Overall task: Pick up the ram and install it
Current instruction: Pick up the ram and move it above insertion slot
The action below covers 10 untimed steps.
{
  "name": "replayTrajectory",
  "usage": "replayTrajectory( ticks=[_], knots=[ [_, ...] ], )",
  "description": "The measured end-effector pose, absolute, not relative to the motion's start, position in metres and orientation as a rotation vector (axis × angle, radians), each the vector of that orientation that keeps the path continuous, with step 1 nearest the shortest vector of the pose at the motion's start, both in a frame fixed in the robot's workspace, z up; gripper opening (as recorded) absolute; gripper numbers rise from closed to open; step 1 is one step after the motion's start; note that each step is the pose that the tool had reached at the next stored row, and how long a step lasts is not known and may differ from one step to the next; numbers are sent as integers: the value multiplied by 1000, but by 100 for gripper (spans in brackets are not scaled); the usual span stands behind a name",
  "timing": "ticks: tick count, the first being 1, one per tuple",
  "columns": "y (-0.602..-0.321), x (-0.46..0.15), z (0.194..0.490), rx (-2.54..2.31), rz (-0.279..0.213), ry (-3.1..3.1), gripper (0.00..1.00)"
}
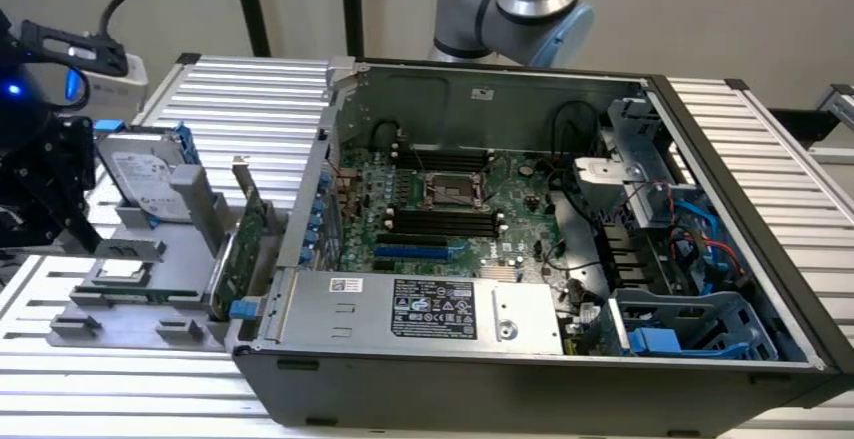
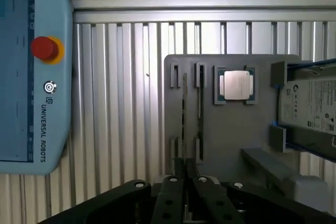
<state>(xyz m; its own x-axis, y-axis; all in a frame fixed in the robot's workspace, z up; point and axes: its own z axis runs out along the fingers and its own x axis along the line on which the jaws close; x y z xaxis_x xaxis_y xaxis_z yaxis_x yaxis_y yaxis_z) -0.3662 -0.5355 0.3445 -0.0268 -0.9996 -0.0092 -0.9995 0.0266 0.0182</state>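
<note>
Gripper (image 2: 185, 165): jaws closed together. Exterior view: tray (image 1: 134, 338), hard drive (image 1: 150, 187) at computer case's (image 1: 507, 389) 9 o'clock; slatted worktop (image 1: 240, 104).

Exterior view: an open computer case (image 1: 534, 394) lies on a slatted metal surface (image 1: 80, 399), its motherboard (image 1: 514, 224) exposed. Beside it, a grey tray (image 1: 140, 334) carries a metal-cased drive (image 1: 150, 181) and a green expansion card (image 1: 240, 254). Wrist view: a square silver processor chip (image 2: 237, 85) sits in the tray.
</note>
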Motion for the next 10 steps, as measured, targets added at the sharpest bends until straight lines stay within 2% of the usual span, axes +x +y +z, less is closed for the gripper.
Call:
replayTrajectory(
  ticks=[10],
  knots=[
    [-532, -330, 386, 2187, -31, -2247, 0]
  ],
)
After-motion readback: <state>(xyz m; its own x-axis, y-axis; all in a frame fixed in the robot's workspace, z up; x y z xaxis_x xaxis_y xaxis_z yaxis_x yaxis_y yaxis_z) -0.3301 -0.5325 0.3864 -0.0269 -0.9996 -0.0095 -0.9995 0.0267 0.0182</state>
